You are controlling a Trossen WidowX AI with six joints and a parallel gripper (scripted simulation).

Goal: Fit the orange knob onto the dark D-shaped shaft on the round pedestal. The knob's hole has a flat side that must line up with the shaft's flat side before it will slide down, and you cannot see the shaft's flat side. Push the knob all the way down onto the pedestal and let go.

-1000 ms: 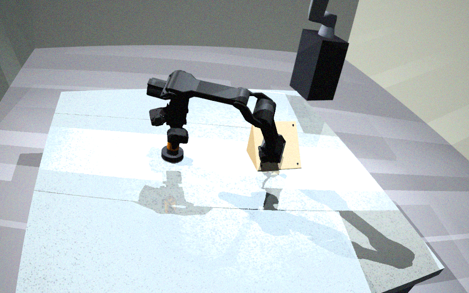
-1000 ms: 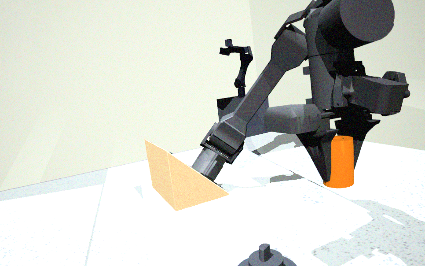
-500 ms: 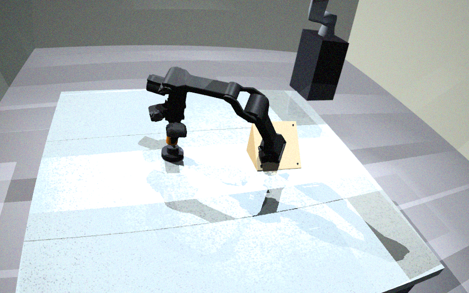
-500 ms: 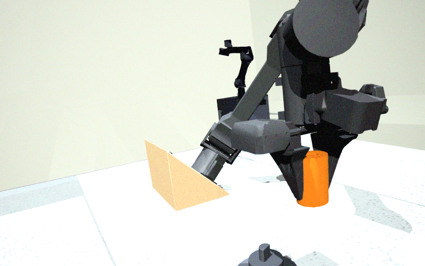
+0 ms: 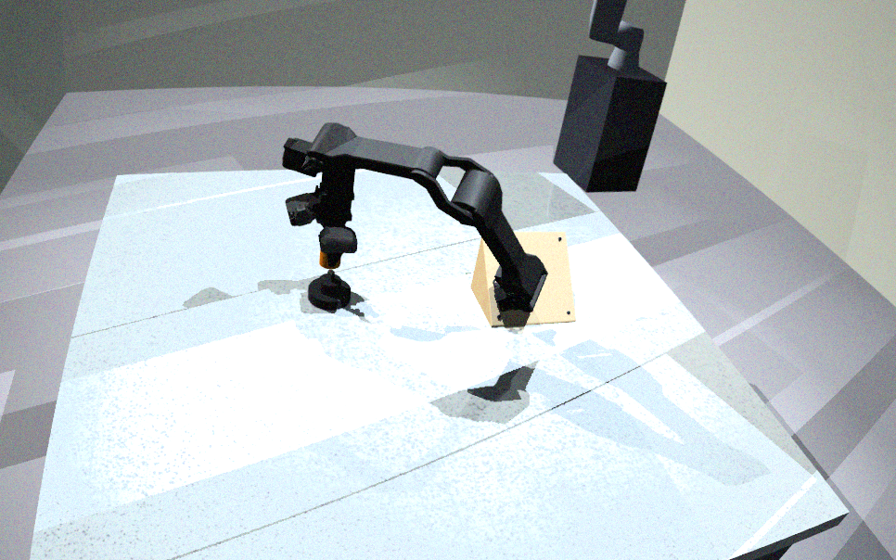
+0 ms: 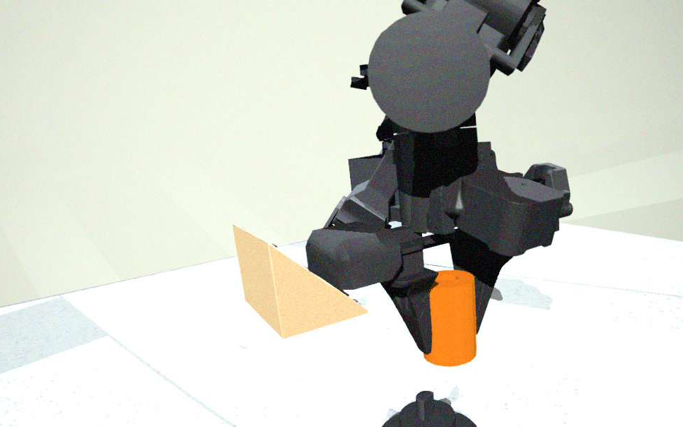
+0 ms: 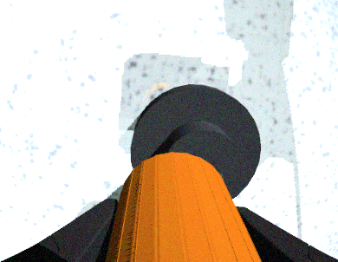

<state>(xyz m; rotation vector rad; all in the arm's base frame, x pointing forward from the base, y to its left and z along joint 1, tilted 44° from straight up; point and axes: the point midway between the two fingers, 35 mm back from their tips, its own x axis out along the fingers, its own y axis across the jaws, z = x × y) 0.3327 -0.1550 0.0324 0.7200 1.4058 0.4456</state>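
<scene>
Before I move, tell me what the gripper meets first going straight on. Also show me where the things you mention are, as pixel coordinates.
Probably the shaft (image 5: 330, 275) (image 6: 425, 404), met by the orange knob (image 5: 329, 260) (image 6: 452, 318) (image 7: 181, 208) in the gripper (image 5: 329, 259) (image 6: 452, 341); exact line-up is unclear.

As an orange cylindrical knob (image 5: 326, 261) (image 6: 452, 318) (image 7: 181, 212), is hanging upright in the pincer (image 5: 329, 260) (image 6: 452, 341) (image 7: 175, 214), apart from the dark shaft (image 5: 330, 274) (image 6: 425, 404). As a round black pedestal (image 5: 328, 298) (image 6: 429, 418) (image 7: 229, 108), is standing at six o'clock below, in the top view.

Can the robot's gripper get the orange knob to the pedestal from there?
Probably yes: the gripper holds the knob above the pedestal, with nothing visible between them. Whether the flat sides line up, I can't tell.
</scene>
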